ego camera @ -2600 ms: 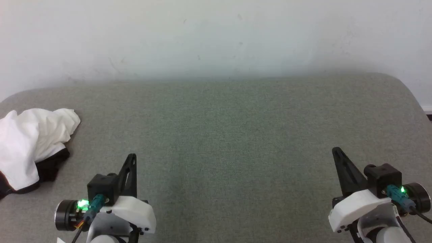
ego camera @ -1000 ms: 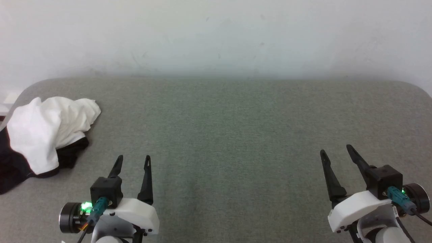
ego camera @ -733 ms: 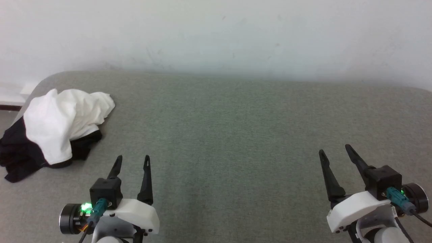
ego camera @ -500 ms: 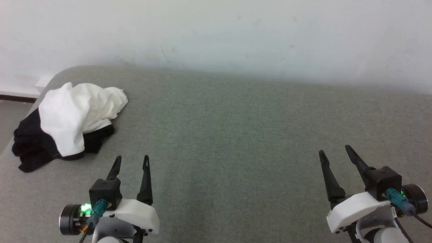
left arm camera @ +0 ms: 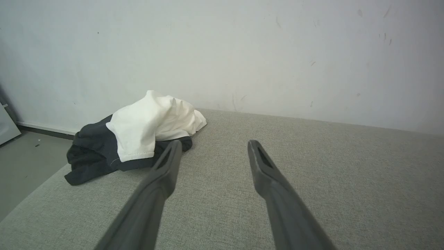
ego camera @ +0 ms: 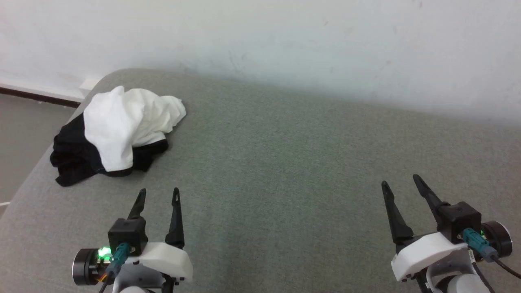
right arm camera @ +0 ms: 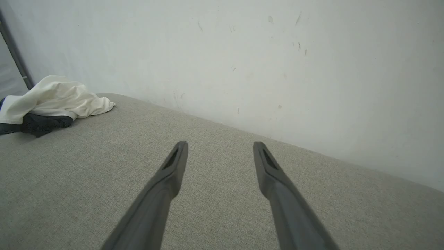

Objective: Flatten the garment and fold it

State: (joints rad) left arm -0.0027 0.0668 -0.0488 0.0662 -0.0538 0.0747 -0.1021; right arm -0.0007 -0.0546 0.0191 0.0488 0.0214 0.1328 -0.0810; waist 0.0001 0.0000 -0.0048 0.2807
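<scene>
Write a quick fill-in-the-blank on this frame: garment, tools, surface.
1. The garment lies bunched near the far ____ corner of the grey surface.
2. Its top layer is white; the cloth showing under it is ____.
3. The left tool and the right tool both stand ____, holding nothing.
4. Of the two tools, the ____ one is nearer the garment.

Missing words: left; black; open; left.
</scene>
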